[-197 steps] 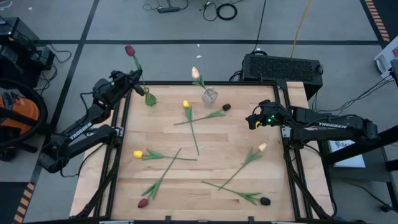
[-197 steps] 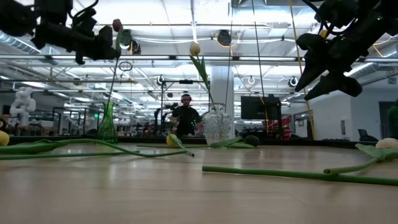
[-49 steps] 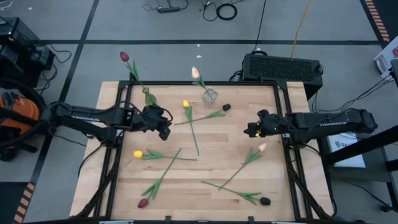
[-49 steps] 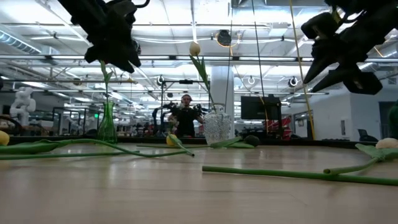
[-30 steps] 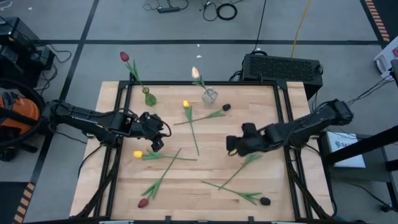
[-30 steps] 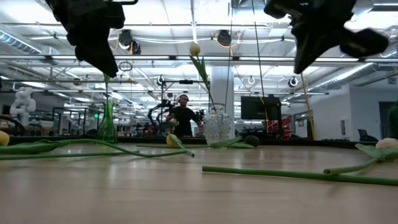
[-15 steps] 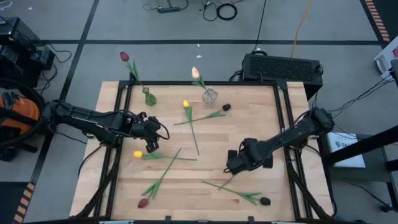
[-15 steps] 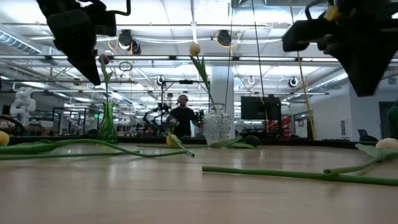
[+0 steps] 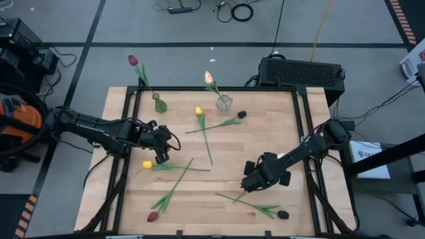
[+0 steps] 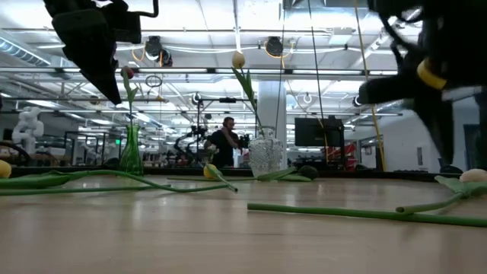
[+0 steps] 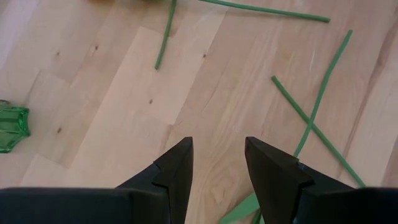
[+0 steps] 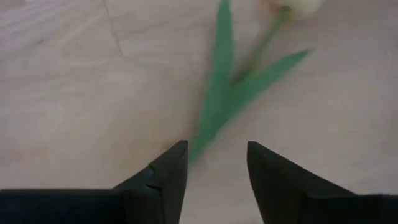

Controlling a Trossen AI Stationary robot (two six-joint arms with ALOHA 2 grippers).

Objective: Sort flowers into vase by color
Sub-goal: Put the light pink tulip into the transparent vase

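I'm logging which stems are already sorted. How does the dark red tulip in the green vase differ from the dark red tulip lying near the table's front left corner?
The dark red tulip in the green vase stands up in the green vase at the back left; the dark red tulip near the front left corner lies flat on the wooden table, in no vase. Both have dark red heads and green stems.

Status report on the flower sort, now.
Right end effector open, low over cream tulip stem. Left end effector open, empty, near yellow tulip. Red tulip in green vase. Nothing blocking.

Tulips (image 9: pixel 204 136) scattered flat, apparently loose
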